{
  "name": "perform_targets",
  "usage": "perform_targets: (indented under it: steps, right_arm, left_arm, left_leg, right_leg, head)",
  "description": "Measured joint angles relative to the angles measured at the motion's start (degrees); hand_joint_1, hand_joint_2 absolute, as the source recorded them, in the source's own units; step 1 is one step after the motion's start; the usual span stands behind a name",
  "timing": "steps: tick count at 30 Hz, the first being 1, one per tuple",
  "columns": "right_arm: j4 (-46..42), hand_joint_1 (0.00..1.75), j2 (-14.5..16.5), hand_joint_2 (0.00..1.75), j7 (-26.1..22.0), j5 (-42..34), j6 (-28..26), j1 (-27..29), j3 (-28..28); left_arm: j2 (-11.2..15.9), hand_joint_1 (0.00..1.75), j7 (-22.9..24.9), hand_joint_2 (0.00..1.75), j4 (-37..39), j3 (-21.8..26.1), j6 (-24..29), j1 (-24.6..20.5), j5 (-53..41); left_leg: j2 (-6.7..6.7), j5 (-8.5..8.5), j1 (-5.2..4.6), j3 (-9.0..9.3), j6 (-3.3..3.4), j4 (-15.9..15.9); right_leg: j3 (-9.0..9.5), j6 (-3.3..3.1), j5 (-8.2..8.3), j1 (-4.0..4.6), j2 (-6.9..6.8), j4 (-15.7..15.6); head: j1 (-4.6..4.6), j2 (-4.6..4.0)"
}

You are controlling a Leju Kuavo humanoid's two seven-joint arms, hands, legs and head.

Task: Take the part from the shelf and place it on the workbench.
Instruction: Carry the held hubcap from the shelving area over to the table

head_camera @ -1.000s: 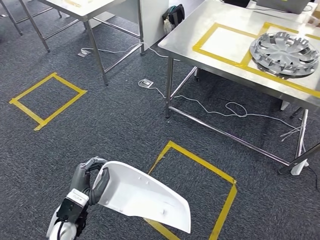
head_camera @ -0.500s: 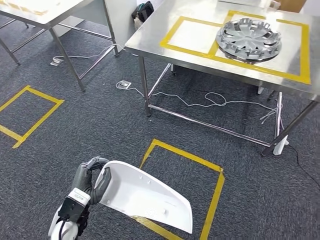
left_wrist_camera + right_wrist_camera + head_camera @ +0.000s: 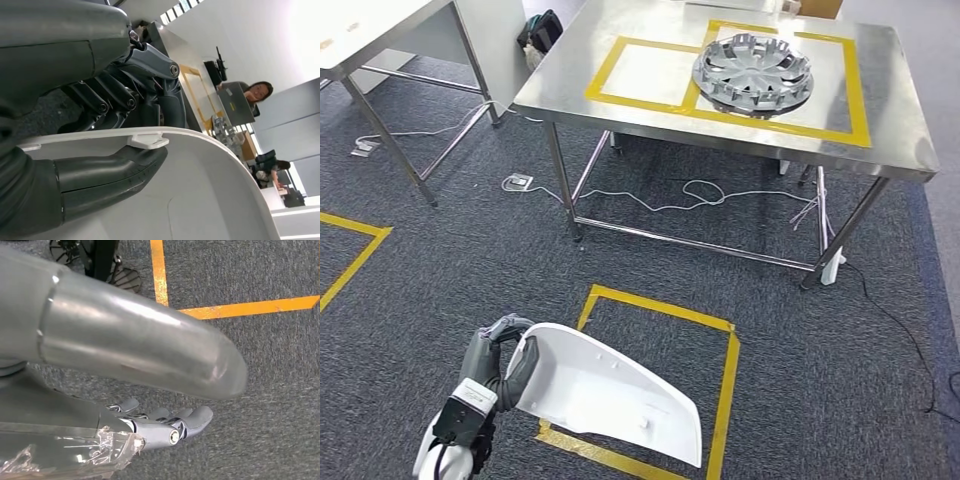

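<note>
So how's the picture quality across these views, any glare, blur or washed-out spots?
Head view: evenly lit and sharp, with soft sheen on the steel workbench and the glossy white plastic part held by the left hand. Left wrist view: background blown out near the top right corner. Right wrist view: the right hand's close grey thumb shows bright streaks; right hand sharp.

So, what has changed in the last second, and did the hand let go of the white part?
Only the view has shifted: the camera has turned, so the steel workbench with the silver wheel cover now sits further left and more fully in the head view. This is no move of those things. The left hand grips the white part exactly as before. The right hand hangs open above the carpet.
</note>
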Motion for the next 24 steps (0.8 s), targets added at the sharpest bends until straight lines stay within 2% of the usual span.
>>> perform_targets:
  steps: [2, 3, 4, 5, 6, 7, 9, 10, 11, 13, 15, 16, 18, 19, 20, 21, 22, 23, 24]
  right_arm:
    - [0.0, 0.0, 0.0, 0.0, 0.0, 0.0, 0.0, -0.2, 0.0]
    - [0.0, 0.0, 0.0, 0.0, 0.0, 0.0, 0.0, -0.3, 0.0]
    - [0.0, 0.0, 0.0, 0.0, 0.0, 0.0, 0.0, -0.4, 0.0]
    - [0.0, 0.0, 0.0, 0.0, 0.0, 0.0, 0.0, -0.4, 0.0]
    - [0.0, 0.0, 0.0, 0.0, 0.0, 0.0, 0.0, -0.3, 0.0]
    - [0.0, 0.0, 0.0, 0.0, 0.0, 0.0, 0.0, -0.3, -0.1]
    - [0.0, 0.0, 0.0, 0.0, 0.0, 0.0, 0.0, -0.3, -0.1]
    - [0.0, 0.0, 0.0, 0.0, 0.0, 0.0, 0.0, -0.3, -0.1]
    - [0.0, 0.0, 0.0, 0.0, 0.0, 0.0, 0.0, -0.4, -0.1]
    - [0.0, 0.0, 0.1, 0.0, 0.0, 0.0, 0.0, -0.4, -0.1]
    - [0.0, 0.0, 0.2, 0.0, 0.0, 0.3, 0.2, -0.4, -0.1]
    - [0.0, 0.0, 0.3, 0.0, 0.1, 0.7, 0.6, -0.4, -0.1]
    - [-0.1, 0.0, 0.6, 0.0, 0.3, 2.4, 2.3, -0.1, 0.1]
    - [-0.3, 0.0, 0.8, 0.0, 0.4, 3.2, 3.1, 0.0, 0.2]
    - [-0.5, 0.0, 1.1, 0.0, 0.6, 3.9, 3.8, 0.1, 0.3]
    - [-0.7, 0.0, 1.4, 0.0, 0.8, 4.3, 4.2, 0.2, 0.5]
    - [-1.0, 0.0, 1.7, 0.0, 1.0, 4.5, 4.5, 0.4, 0.5]
    - [-1.5, 0.0, 1.9, 0.0, 1.3, 4.6, 4.8, 0.6, 0.6]
    - [-2.0, 0.0, 2.1, 0.0, 1.5, 4.8, 5.1, 0.9, 0.6]
  left_arm:
    - [-0.1, 1.75, 0.0, 1.75, 0.0, 0.0, 0.0, 0.0, 0.0]
    - [-0.1, 1.75, 0.0, 1.75, 0.0, 0.0, 0.0, 0.1, 0.0]
    - [-0.1, 1.75, 0.0, 1.75, 0.0, 0.1, 0.0, 0.1, 0.0]
    - [-0.1, 1.75, 0.0, 1.75, 0.0, 0.1, 0.0, 0.1, 0.0]
    - [-0.1, 1.75, 0.0, 1.75, 0.0, 0.1, 0.0, 0.2, 0.0]
    - [-0.1, 1.75, 0.0, 1.75, 0.0, 0.1, 0.0, 0.2, 0.0]
    - [-0.1, 1.75, 0.0, 1.75, 0.0, 0.1, 0.0, 0.1, 0.0]
    - [-0.1, 1.75, 0.0, 1.75, 0.0, 0.1, 0.0, 0.1, 0.0]
    - [-0.2, 1.75, 0.0, 1.75, 0.0, 0.1, 0.0, 0.1, 0.0]
    - [-0.2, 1.75, 0.0, 1.75, 0.0, 0.1, 0.0, 0.1, 0.0]
    - [-0.2, 1.75, 0.2, 1.75, 0.0, 0.1, -0.1, 0.1, 0.1]
    - [-0.2, 1.75, 0.7, 1.75, 0.0, 0.1, -0.2, 0.0, 0.2]
    - [-0.3, 1.75, 1.9, 1.75, 0.3, 0.1, -0.6, -0.5, 0.8]
    - [-0.4, 1.75, 2.5, 1.75, 0.6, 0.1, -0.8, -0.9, 1.0]
    - [-0.6, 1.75, 2.8, 1.75, 1.0, 0.1, -0.8, -1.4, 1.2]
    - [-0.7, 1.75, 3.0, 1.75, 1.4, 0.1, -0.9, -1.8, 1.4]
    - [-0.9, 1.75, 3.0, 1.75, 1.8, 0.0, -0.9, -2.0, 1.5]
    - [-1.0, 1.75, 3.1, 1.75, 2.3, 0.0, -0.8, -2.1, 1.6]
    - [-1.1, 1.75, 3.1, 1.75, 2.7, 0.0, -0.8, -2.1, 1.6]
  left_leg:
    - [0.87, -0.01, -0.01, 0.08, 0.5, -0.1]
    - [1.31, -0.06, -0.08, 0.09, 0.63, -0.1]
    - [1.73, -0.1, -0.11, 0.12, 0.68, -0.1]
    - [2.07, -0.16, -0.12, 0.17, 0.68, -0.1]
    - [2.32, -0.24, -0.09, 0.28, 0.63, -0.1]
    - [2.49, -0.35, -0.04, 0.45, 0.49, -0.1]
    - [2.74, -0.7, -0.14, 0.87, -0.03, 0.0]
    - [2.82, -0.84, -0.26, 1.01, -0.33, 0.1]
    - [2.87, -0.96, -0.42, 1.07, -0.53, 0.1]
    - [2.88, -0.93, -0.56, 1.06, -0.07, 0.2]
    - [2.88, -0.86, -0.73, 1.31, 0.73, -0.6]
    - [2.9, -0.84, -0.91, 1.77, 1.0, -1.8]
    - [2.85, -0.12, -0.9, 4.24, 1.69, -5.6]
    - [2.87, 0.32, -0.64, 5.59, 1.84, -7.1]
    - [2.86, 0.71, -0.23, 6.72, 1.81, -8.2]
    - [2.94, 0.83, 0.15, 7.26, 1.49, -8.8]
    - [2.95, 0.75, 0.54, 7.52, 1.05, -8.9]
    - [2.95, 0.56, 0.98, 7.67, 0.4, -8.9]
    - [2.92, 0.31, 1.53, 7.89, -0.38, -8.8]
  right_leg:
    - [-2.83, 0.44, -3.6, 0.07, -2.92, 6.0]
    - [-4.79, 0.64, -5.66, 0.03, -3.69, 10.2]
    - [-6.46, 0.8, -7.02, -0.02, -3.97, 13.7]
    - [-7.23, 0.92, -7.26, -0.05, -4.04, 15.4]
    - [-6.84, 1.0, -6.35, -0.08, -4.08, 14.7]
    - [-5.25, 1.03, -4.54, -0.11, -4.22, 11.7]
    - [-0.73, 0.96, -0.97, -0.14, -4.94, 3.4]
    - [0.84, 0.7, -0.01, -0.13, -5.13, 0.6]
    - [1.61, 0.45, 0.4, -0.16, -5.21, -0.8]
    - [1.66, 0.09, 0.66, -0.31, -4.84, -1.0]
    - [1.67, 0.41, 1.16, -0.59, -4.68, -1.1]
    - [1.73, 0.78, 1.96, -0.75, -4.69, -0.9]
    - [2.01, 1.33, 3.15, -0.71, -4.72, -0.8]
    - [1.92, 1.29, 2.97, -0.65, -4.62, -0.4]
    - [1.36, 1.1, 1.91, -0.62, -4.43, 0.6]
    - [0.15, 1.04, 0.41, -0.73, -4.24, 2.7]
    - [-1.6, 1.25, -1.08, -0.98, -4.12, 5.5]
    - [-3.37, 1.74, -2.1, -1.35, -4.09, 8.1]
    - [-4.51, 2.37, -2.24, -1.82, -4.11, 9.3]
  head:
    - [0.26, 0.0]
    - [0.33, 0.0]
    - [0.31, 0.0]
    - [0.32, 0.0]
    - [0.32, 0.0]
    - [0.33, 0.0]
    - [0.37, 0.0]
    - [0.36, 0.0]
    - [0.36, 0.0]
    - [0.31, 0.0]
    - [0.3, 0.0]
    - [0.28, 0.0]
    - [0.14, -0.01]
    - [0.22, -0.02]
    - [0.33, -0.03]
    - [0.53, -0.03]
    - [0.63, -0.03]
    - [0.67, -0.02]
    - [0.66, -0.02]
